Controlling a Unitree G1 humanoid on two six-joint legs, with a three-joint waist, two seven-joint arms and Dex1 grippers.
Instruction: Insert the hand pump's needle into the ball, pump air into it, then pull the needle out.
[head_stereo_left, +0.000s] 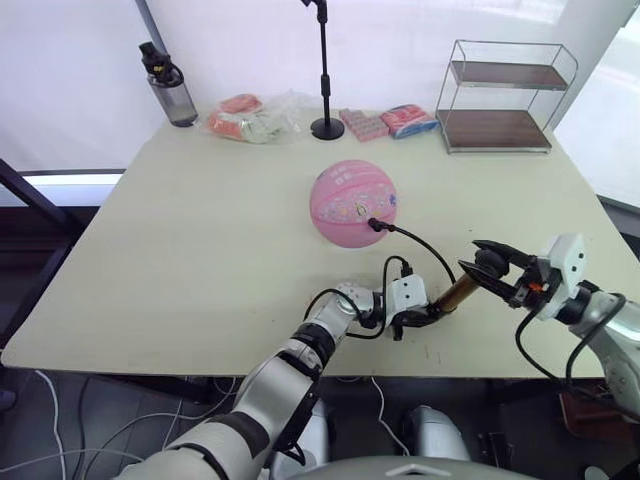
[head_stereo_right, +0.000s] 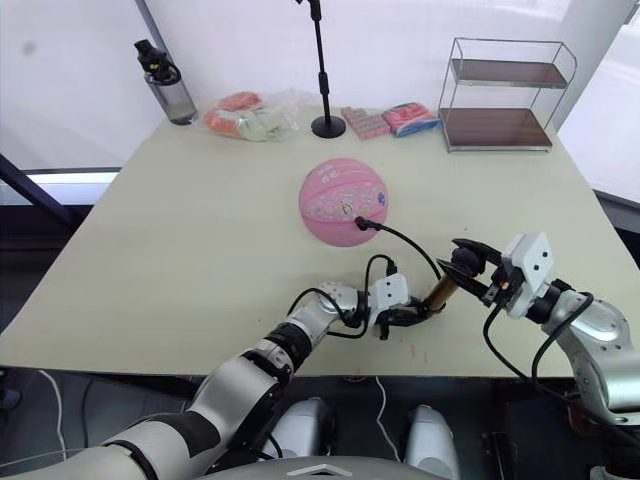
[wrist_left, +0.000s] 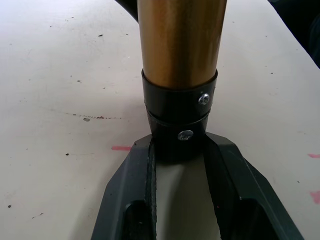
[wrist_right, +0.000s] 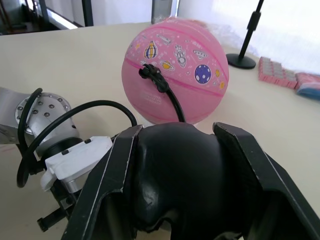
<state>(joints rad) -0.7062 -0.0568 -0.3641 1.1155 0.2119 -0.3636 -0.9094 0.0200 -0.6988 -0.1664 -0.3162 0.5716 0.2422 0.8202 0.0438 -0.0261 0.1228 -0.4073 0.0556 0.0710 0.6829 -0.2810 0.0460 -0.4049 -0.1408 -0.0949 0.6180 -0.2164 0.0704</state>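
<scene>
With the needle (wrist_right: 146, 71) already in the round ball (head_stereo_left: 353, 202), the left hand (head_stereo_left: 418, 318) clamps the hand pump (head_stereo_left: 460, 291) base and the right hand (head_stereo_left: 497, 268) grips its T-handle, so pumping and pull-out remain.

You won't find any readable text, brand, number or label here. The ball (wrist_right: 175, 70) carries small cartoon prints: rockets, planets, an astronaut, and some lettering too small to read. The pink packets (head_stereo_left: 391, 121) beyond the ball, near the microphone stand (head_stereo_left: 325, 70), have markings too small to read. The red marks on the table (wrist_left: 60, 100) beside the hand pump (wrist_left: 180, 65) are plain dashes, not characters.
</scene>
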